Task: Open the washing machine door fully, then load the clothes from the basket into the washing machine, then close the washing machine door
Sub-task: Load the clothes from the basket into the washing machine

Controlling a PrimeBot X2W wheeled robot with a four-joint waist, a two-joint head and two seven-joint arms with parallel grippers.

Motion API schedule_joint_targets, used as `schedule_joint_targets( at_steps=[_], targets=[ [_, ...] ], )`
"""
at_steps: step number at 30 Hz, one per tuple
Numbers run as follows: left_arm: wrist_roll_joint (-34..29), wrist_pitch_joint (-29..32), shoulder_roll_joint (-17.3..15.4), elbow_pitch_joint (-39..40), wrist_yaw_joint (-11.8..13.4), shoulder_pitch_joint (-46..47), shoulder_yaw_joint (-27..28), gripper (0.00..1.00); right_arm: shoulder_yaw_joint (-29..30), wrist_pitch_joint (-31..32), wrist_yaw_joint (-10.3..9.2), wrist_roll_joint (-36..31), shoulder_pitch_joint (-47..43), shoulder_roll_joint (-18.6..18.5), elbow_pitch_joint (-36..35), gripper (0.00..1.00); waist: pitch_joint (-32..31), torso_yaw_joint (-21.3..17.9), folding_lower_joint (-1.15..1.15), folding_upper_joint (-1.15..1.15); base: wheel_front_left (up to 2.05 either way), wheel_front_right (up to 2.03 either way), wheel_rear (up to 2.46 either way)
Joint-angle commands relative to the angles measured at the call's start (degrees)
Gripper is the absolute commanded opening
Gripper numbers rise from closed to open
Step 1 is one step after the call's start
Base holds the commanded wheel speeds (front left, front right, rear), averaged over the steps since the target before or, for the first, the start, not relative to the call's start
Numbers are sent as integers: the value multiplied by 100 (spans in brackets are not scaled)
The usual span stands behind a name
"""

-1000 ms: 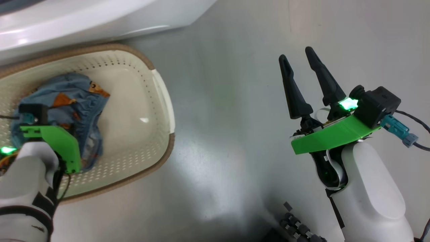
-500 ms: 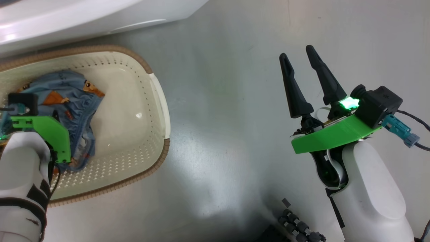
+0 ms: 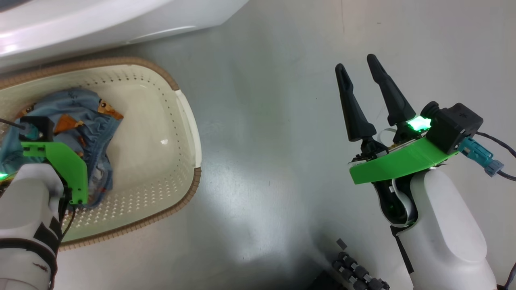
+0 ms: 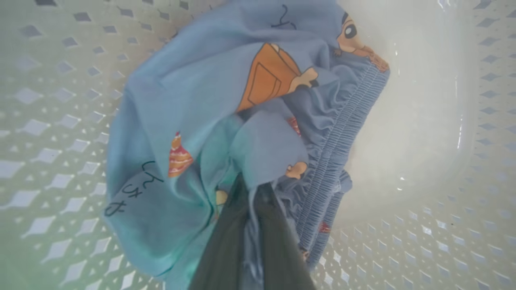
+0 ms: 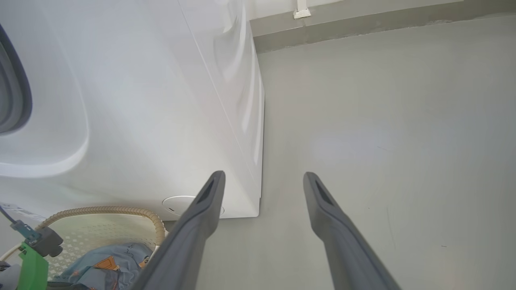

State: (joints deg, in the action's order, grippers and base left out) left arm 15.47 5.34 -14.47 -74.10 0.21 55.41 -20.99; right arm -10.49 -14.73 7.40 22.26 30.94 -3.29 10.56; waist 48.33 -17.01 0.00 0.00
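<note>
The cream basket sits on the floor at the left, against the white washing machine. Blue clothes with orange figures lie bunched inside it. My left gripper reaches down into the basket and is shut on a fold of the clothes, with fabric pinched between its fingers. In the head view its green wrist mount hides the fingers. My right gripper hangs open over bare floor to the right, holding nothing. The right wrist view shows the gripper, the machine, the basket and the clothes. The washing machine door is partly in view at its left edge.
Grey floor stretches between the basket and my right arm. A black ridged part of my base shows at the bottom edge. Beyond the machine's corner a wall skirting runs along the floor.
My left gripper has shut on the blue fabric in the basket. The head camera shifted slightly. The right arm has stayed still and open.
</note>
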Motion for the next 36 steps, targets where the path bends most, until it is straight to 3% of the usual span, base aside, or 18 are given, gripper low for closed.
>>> schedule_joint_targets(
  at_steps=[1, 10, 23, 28, 36],
  targets=[
    [46, -63, -184, 20, -17, -183, 71, 0, -103, -27, 9, 106, -92, 41, -112, 100, -22, 2, 0, 0, 0, 0, 0],
    [237, -351, -70, 18, -316, -203, 101, 0, -84, -27, 9, 111, -120, 41, -88, 100, -202, 42, 0, 0, 0, 0, 0],
    [647, -1460, 264, 302, -741, -356, 127, 0, -24, -27, 9, 36, -269, 41, 1, 100, -739, 276, 0, 0, 0, 0, 0],
    [830, -1892, 353, 768, -766, -617, -28, 0, 26, -27, 9, -34, -384, 41, 59, 100, -1007, 368, 0, 0, 0, 0, 0],
    [1377, -2027, 229, 1974, -769, -1246, -290, 0, 110, -27, 9, -75, -553, -52, 102, 100, -1349, 531, 0, 0, 0, 0, 0]
  ],
)
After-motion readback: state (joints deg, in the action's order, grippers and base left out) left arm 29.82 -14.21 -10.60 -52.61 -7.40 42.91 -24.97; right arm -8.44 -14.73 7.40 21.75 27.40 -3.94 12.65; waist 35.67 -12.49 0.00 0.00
